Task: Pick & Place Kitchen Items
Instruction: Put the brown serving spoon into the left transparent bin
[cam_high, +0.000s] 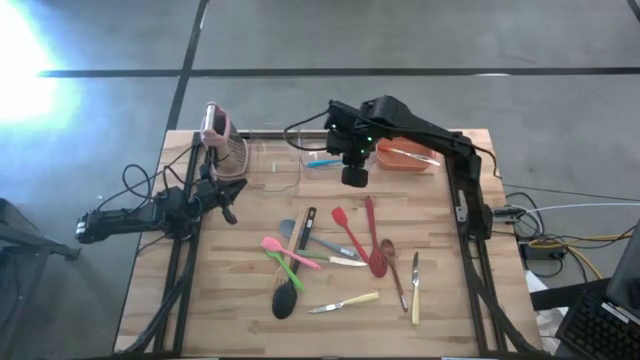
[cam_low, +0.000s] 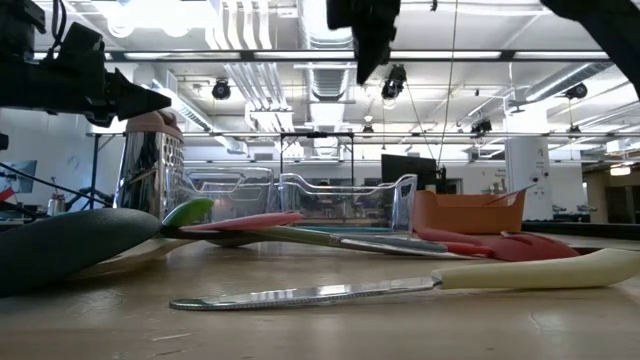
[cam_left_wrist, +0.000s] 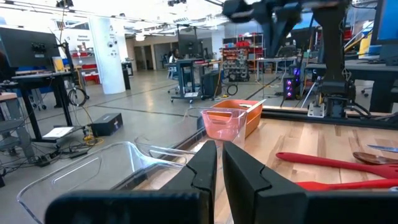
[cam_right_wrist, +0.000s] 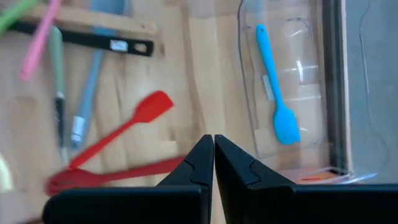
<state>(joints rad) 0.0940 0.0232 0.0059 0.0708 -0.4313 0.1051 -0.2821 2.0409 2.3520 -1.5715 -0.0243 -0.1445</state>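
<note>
Several kitchen utensils lie loose on the wooden table (cam_high: 230, 300): a pink spatula (cam_high: 276, 246), a green spoon (cam_high: 296, 262), a black ladle (cam_high: 286, 298), a red spatula (cam_high: 348, 231), a red spoon (cam_high: 375, 248) and two pale-handled knives (cam_high: 346, 302) (cam_high: 415, 288). A blue spatula (cam_right_wrist: 278, 93) lies in a clear bin (cam_high: 322, 162). My right gripper (cam_high: 354, 178) hangs shut and empty above the table between that bin and the utensils; it also shows in its wrist view (cam_right_wrist: 213, 144). My left gripper (cam_high: 229, 213) is shut and empty at the table's left, seen too in its wrist view (cam_left_wrist: 219, 155).
A pink-topped box grater stands at the far left. A second clear bin (cam_high: 272, 168) sits beside it. A red-orange bin (cam_high: 406, 158) at the far right holds a pale utensil. In the low view a knife (cam_low: 400, 285) lies nearest the front edge.
</note>
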